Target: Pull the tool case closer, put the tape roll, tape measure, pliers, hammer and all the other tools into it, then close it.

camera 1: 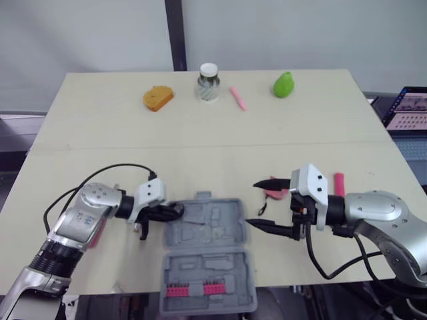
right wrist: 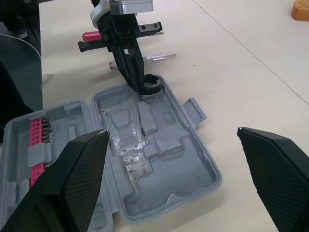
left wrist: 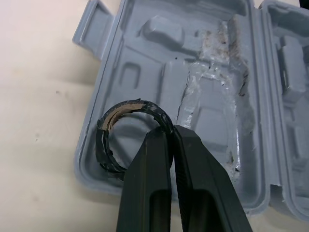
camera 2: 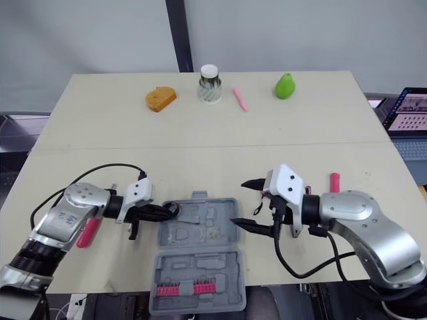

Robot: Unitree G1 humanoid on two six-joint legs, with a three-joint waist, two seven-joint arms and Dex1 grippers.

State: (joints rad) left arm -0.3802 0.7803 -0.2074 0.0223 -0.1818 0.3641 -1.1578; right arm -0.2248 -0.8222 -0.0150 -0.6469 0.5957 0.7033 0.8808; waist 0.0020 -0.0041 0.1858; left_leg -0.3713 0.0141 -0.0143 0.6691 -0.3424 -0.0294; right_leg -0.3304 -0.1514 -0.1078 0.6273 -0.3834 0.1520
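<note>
Grey moulded plastic, scuffed and streaked with torn residue in its recesses: that is the tool case [camera 1: 223, 220], lying open and flat between my two grippers; the half nearer me carries a pink strip of bits [camera 1: 193, 289]. My left gripper [camera 1: 168, 212] has its two black fingers pressed together on the rim of the tape roll [left wrist: 103, 145], a thin black ring with a brown cardboard core; the roll sits over the case corner closest to that gripper, above a shallow rectangular pocket, and I cannot tell whether it touches the plastic. My right gripper [camera 2: 239, 202] is spread wide and holds nothing, its fingertips at the case edge on its own side. Just behind its far finger lies a pink-and-black tool [camera 1: 275, 193] I cannot identify; out past its wrist a rounded pink handle [camera 1: 339, 183] rests on the pale table [camera 1: 100, 133]; another pink grip [camera 2: 87, 233] lies beside my left forearm. Well beyond both grippers stand a white-lidded jar [camera 1: 209, 82] and a glossy green pear [camera 1: 283, 85].
</note>
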